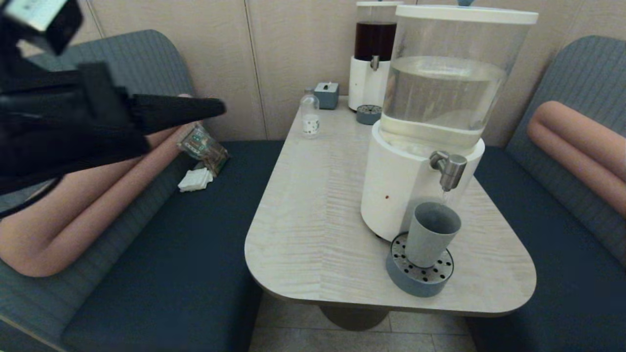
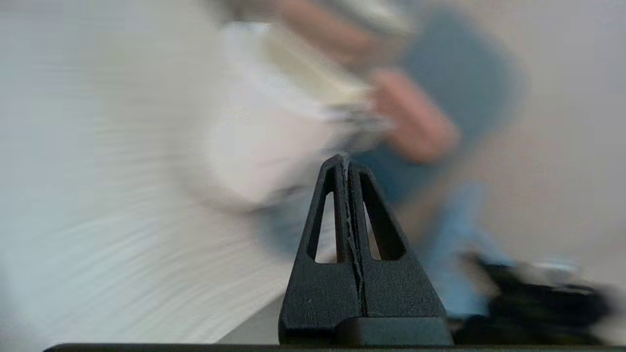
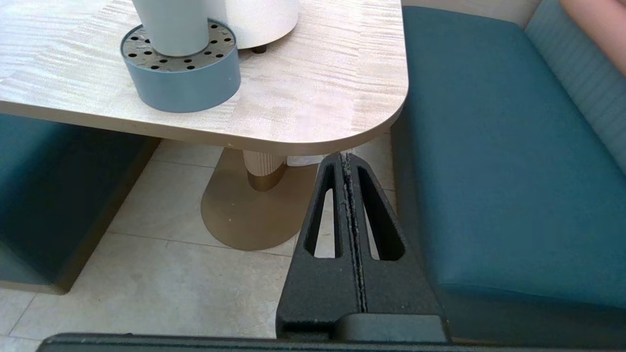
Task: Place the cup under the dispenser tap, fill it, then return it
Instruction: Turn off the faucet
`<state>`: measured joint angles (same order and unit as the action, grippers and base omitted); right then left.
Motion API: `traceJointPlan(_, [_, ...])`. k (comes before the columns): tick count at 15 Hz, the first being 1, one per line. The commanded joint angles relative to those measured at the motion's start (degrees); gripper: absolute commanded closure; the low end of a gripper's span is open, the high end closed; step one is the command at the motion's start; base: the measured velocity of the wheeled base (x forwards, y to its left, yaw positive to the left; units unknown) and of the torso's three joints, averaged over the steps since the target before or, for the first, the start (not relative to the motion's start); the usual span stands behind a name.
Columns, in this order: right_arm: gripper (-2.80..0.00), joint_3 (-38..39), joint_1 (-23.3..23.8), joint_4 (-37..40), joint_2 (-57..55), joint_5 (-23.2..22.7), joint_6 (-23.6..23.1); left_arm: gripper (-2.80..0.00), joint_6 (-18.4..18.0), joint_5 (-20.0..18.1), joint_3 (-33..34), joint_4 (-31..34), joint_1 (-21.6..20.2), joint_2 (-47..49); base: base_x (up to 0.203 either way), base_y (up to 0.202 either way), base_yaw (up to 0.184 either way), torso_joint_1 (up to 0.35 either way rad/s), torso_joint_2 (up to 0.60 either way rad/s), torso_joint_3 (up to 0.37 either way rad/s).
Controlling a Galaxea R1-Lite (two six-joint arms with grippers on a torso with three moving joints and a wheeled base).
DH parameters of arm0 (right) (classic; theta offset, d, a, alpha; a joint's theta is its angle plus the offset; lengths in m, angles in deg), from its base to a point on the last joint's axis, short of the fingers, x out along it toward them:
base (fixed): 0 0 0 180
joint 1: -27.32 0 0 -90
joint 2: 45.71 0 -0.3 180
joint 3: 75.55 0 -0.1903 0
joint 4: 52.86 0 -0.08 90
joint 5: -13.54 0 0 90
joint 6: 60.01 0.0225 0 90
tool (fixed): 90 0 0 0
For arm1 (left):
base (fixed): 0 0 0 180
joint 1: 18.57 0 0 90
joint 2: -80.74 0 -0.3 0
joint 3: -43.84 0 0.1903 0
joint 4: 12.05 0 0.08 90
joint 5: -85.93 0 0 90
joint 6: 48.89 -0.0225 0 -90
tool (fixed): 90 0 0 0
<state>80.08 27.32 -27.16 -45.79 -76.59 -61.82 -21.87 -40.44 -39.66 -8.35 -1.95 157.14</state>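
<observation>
The grey-blue cup (image 1: 431, 233) stands on a round perforated drip tray (image 1: 419, 274) right under the dispenser tap (image 1: 449, 168), a metal spigot on the large clear-tank dispenser (image 1: 440, 93). A thin trickle shows below the nozzle. Nothing holds the cup. My left gripper (image 1: 217, 106) is raised at the left over the bench, well apart from the cup, its fingers pressed together and empty; the left wrist view shows it (image 2: 346, 161) shut. My right gripper (image 3: 346, 157) is shut and empty, low beside the table's near right corner, with the cup's base (image 3: 172, 27) ahead of it.
On the table (image 1: 313, 220) far end stand a dark-liquid dispenser (image 1: 374, 54) with its own tray (image 1: 368, 114), a small clear bottle (image 1: 309, 117) and a small grey box (image 1: 326, 95). Blue benches with pink bolsters flank the table; a packet (image 1: 203, 146) and white napkins (image 1: 195, 180) lie on the left bench.
</observation>
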Motion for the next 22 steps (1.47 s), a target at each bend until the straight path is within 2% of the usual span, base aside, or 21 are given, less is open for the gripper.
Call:
traceJointPlan(1, [0.0, 0.0, 0.0, 0.0, -0.1, -0.1, 0.0, 0.0, 8.2, -0.7, -1.4, -10.0, 6.7, 10.4, 0.0, 0.0, 0.0, 0.0, 0.0, 0.0])
traceJointPlan(2, [0.0, 0.0, 0.0, 0.0, -0.2, 0.0, 0.0, 0.0, 15.0, -0.8, -2.0, -14.0, 10.0, 12.7, 0.0, 0.0, 0.0, 0.0, 0.0, 0.0])
traceJointPlan(3, [0.0, 0.0, 0.0, 0.0, -0.1, -0.1, 0.0, 0.0, 19.3, -0.5, -2.3, -17.6, 12.1, 14.8, 0.0, 0.0, 0.0, 0.0, 0.0, 0.0])
traceJointPlan(4, [0.0, 0.0, 0.0, 0.0, -0.1, -0.1, 0.0, 0.0, 22.3, 0.6, -2.3, -21.0, 14.1, 16.4, 0.0, 0.0, 0.0, 0.0, 0.0, 0.0])
traceJointPlan(6, [0.0, 0.0, 0.0, 0.0, -0.1, -0.1, 0.0, 0.0, 23.1, 3.8, -0.7, -24.5, 17.0, 19.0, 0.0, 0.0, 0.0, 0.0, 0.0, 0.0])
traceJointPlan(7, [0.0, 0.0, 0.0, 0.0, -0.1, -0.1, 0.0, 0.0, 21.4, 4.6, 0.3, -26.4, 18.3, 20.3, 0.0, 0.0, 0.0, 0.0, 0.0, 0.0])
traceJointPlan(9, [0.0, 0.0, 0.0, 0.0, -0.1, 0.0, 0.0, 0.0, 13.2, 4.8, 2.1, -29.1, 19.8, 22.8, 0.0, 0.0, 0.0, 0.0, 0.0, 0.0])
traceJointPlan(11, [0.0, 0.0, 0.0, 0.0, -0.1, -0.1, 0.0, 0.0, -0.7, 4.6, 3.5, -31.9, 20.3, 26.1, 0.0, 0.0, 0.0, 0.0, 0.0, 0.0])
traceJointPlan(12, [0.0, 0.0, 0.0, 0.0, -0.1, -0.1, 0.0, 0.0, -5.7, 4.5, 4.3, -33.0, 20.7, 27.5, 0.0, 0.0, 0.0, 0.0, 0.0, 0.0])
traceJointPlan(15, [0.0, 0.0, 0.0, 0.0, -0.1, -0.1, 0.0, 0.0, -11.2, 4.7, 2.5, -34.6, 22.0, 30.0, 0.0, 0.0, 0.0, 0.0, 0.0, 0.0])
traceJointPlan(20, [0.0, 0.0, 0.0, 0.0, -0.1, -0.1, 0.0, 0.0, -23.1, 3.2, -3.9, -36.2, 22.1, 35.2, 0.0, 0.0, 0.0, 0.0, 0.0, 0.0])
traceJointPlan(22, [0.0, 0.0, 0.0, 0.0, -0.1, -0.1, 0.0, 0.0, -24.6, 3.2, -6.9, -36.2, 22.2, 37.8, 0.0, 0.0, 0.0, 0.0, 0.0, 0.0])
